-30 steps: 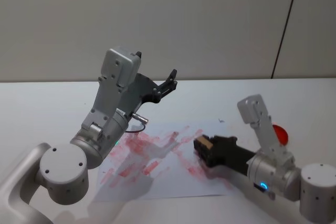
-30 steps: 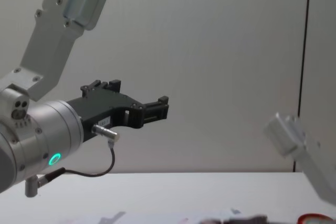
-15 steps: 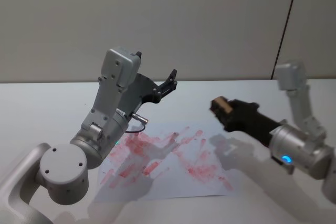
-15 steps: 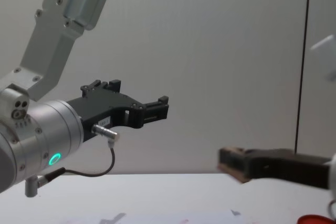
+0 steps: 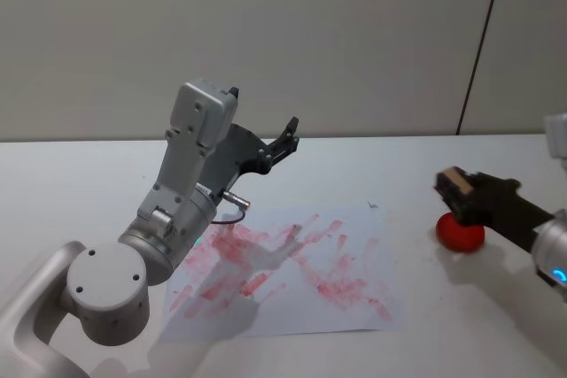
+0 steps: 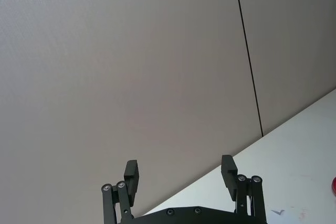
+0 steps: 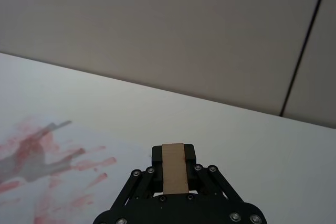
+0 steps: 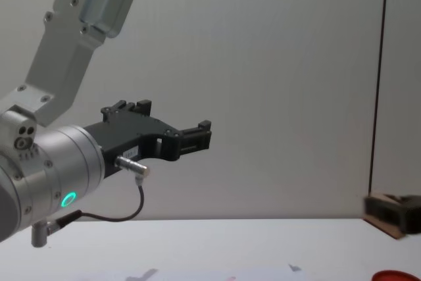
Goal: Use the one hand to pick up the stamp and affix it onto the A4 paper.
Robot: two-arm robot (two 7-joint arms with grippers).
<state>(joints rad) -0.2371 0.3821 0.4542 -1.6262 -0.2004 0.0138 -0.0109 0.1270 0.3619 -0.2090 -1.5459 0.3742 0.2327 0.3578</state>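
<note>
- Head view: the black right gripper (image 5: 459,190) pinches the small light-brown wooden stamp (image 5: 453,181) above the flat red round disc (image 5: 460,233) near the white surface's (image 5: 80,174) right edge, beside the red-smeared white A4 paper (image 5: 292,267).
- Left wrist view: the left gripper (image 6: 181,174), raised, has its jaws spread.
- Right wrist view: the stamp (image 7: 174,168) sits between the jaws.

Plain grey wall (image 5: 266,33) with dark vertical seam (image 5: 479,42), white table (image 5: 71,174)

The head view looks down on the table (image 5: 80,165); the chest view looks low across it, both facing the wall (image 8: 283,64).
</note>
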